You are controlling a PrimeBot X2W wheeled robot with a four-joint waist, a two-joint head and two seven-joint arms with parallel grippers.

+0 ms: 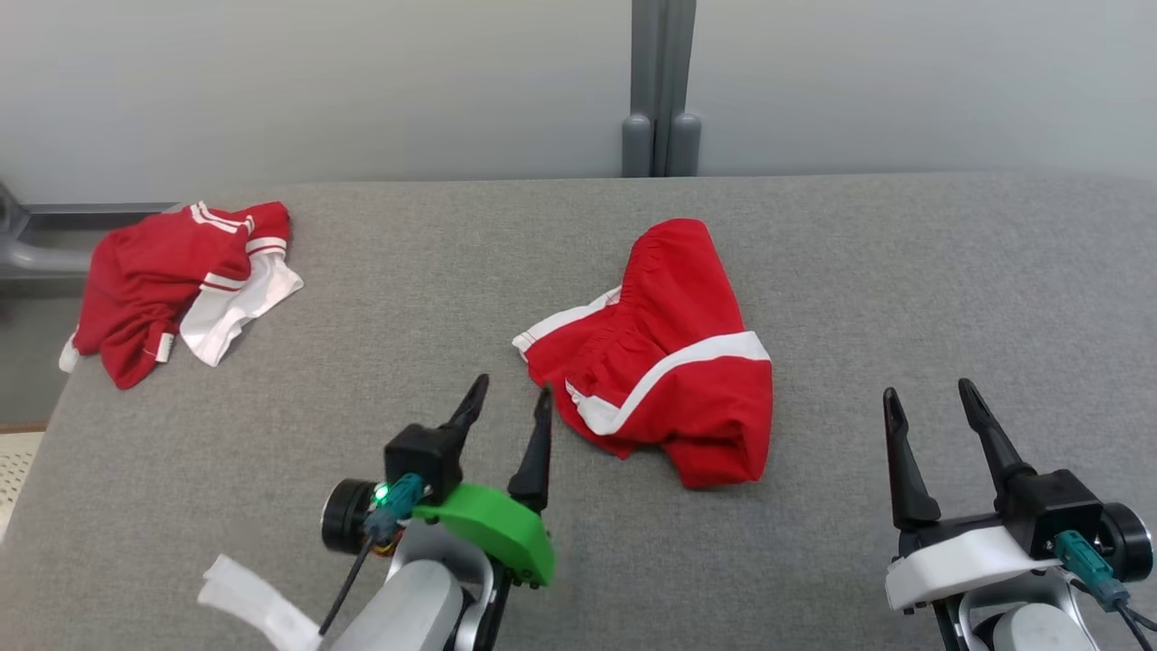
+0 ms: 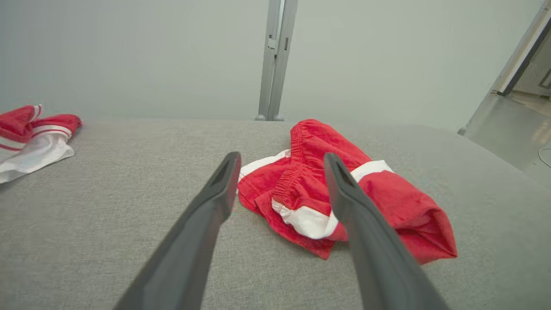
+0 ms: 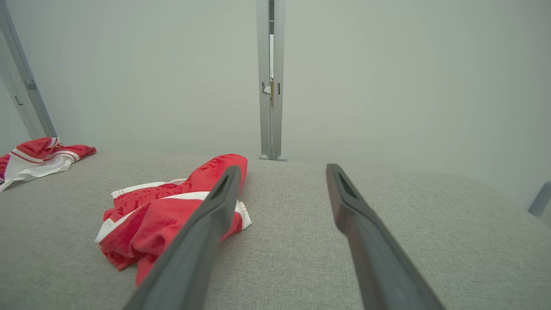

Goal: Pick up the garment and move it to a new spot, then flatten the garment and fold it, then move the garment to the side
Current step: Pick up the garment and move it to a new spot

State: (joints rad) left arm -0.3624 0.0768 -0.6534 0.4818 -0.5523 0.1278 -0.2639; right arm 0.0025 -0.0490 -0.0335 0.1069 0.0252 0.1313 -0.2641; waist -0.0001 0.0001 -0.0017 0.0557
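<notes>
The left jaws were seen spread wide with nothing between them, their dark fingers [image 1: 535,452] stopping just short of the garment [image 1: 664,353], whose near edge lay just beyond the right-hand fingertip. Whether that tip touched the cloth could not be told. In the left wrist view the crumpled red shorts with white bands [image 2: 387,202] were found ahead of the jaws, partly hidden behind the right finger. The right jaws were likewise held open and empty, with the garment [image 3: 142,219] ahead and well to their left, partly covered by the left finger. A second red and white garment [image 1: 172,289] was seen on the grey bench [image 1: 904,271], far to the left of both jaws
</notes>
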